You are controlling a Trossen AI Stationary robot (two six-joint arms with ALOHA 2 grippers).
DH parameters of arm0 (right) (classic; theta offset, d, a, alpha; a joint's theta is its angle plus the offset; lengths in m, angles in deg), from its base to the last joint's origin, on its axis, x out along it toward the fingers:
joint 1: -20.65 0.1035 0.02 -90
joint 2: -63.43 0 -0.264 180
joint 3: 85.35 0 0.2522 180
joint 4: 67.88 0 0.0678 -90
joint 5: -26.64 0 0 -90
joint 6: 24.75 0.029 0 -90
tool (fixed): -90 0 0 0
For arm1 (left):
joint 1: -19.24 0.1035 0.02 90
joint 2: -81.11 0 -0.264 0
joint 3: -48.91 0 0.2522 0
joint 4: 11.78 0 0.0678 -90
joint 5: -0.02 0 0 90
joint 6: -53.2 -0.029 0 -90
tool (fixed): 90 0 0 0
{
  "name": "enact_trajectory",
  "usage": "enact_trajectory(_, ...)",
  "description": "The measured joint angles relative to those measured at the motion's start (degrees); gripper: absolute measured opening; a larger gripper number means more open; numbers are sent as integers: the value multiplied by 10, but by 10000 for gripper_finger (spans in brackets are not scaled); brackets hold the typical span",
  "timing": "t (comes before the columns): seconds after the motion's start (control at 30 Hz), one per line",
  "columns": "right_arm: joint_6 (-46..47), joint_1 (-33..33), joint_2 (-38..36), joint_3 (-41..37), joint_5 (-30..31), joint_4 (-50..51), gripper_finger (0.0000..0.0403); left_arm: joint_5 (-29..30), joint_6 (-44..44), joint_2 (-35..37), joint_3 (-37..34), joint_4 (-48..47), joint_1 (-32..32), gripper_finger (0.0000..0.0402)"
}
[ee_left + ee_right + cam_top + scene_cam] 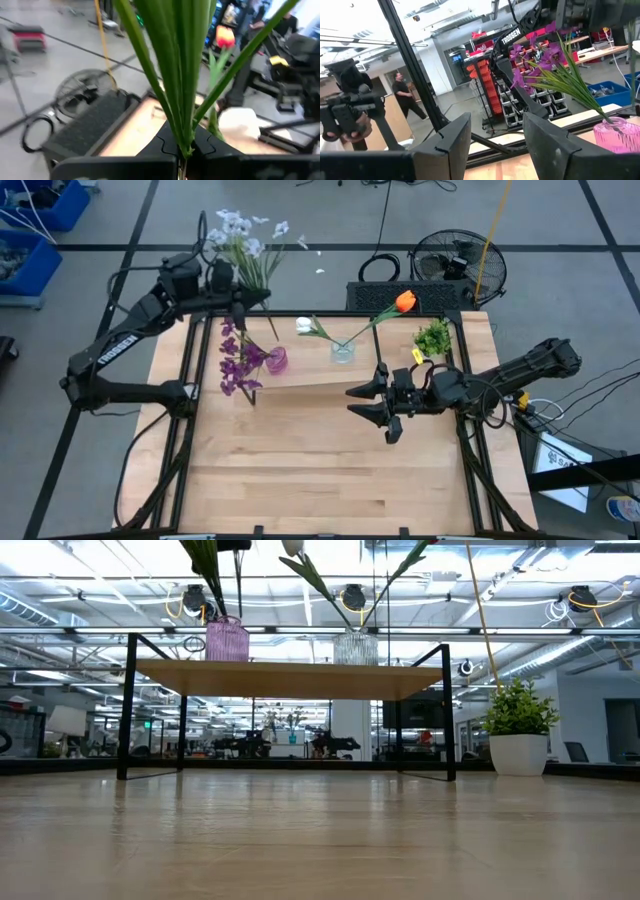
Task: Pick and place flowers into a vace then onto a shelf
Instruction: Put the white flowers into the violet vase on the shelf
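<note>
My left gripper [240, 298] is shut on the pale white-lavender spray [243, 235], above the far left corner of the shelf [310, 375]. A pink vase [276, 360] with the dark purple flowers [236, 360] stands on the shelf's left part. A clear vase [342, 352] holds the orange tulip [405, 302] and the white bud [303, 325]. Both vases also show on the shelf [290, 680] in the low view. My right gripper [385, 408] is open and empty, just in front of the shelf, pointing toward the table's left; it also shows in its wrist view [495, 145]. My left gripper pinches the spray's bunch of green stems and leaves [182, 142] between its two fingers, low on the stems. The fingers lie across the stems. The spray is lifted clear, its flower heads [240, 225] beyond the table's far edge.
A small potted plant [433, 338] stands on the table right of the shelf. A fan [460, 265] and a dark box [400, 292] stand on the floor behind the table. Black frame rails [195, 430] run along the table's sides. A person [405, 97] stands far off.
</note>
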Motion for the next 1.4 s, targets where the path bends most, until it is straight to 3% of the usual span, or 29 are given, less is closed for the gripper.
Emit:
enact_trajectory(0.2, -22, 0, 0, 0, 0, 0, 171, -57, -14, 0, -41, -2, 0, 4)
enact_trajectory(0.47, -24, 0, 0, 0, 0, 2, 171, -59, -17, 0, -56, 38, 0, 4)
enact_trajectory(0.93, -35, 0, 0, 0, 0, 16, 171, -80, -65, -1, -56, 18, -5, 14)
enact_trajectory(1.4, -35, 0, 0, 0, 0, 16, 171, -63, -73, -1, -56, 8, -17, 103)
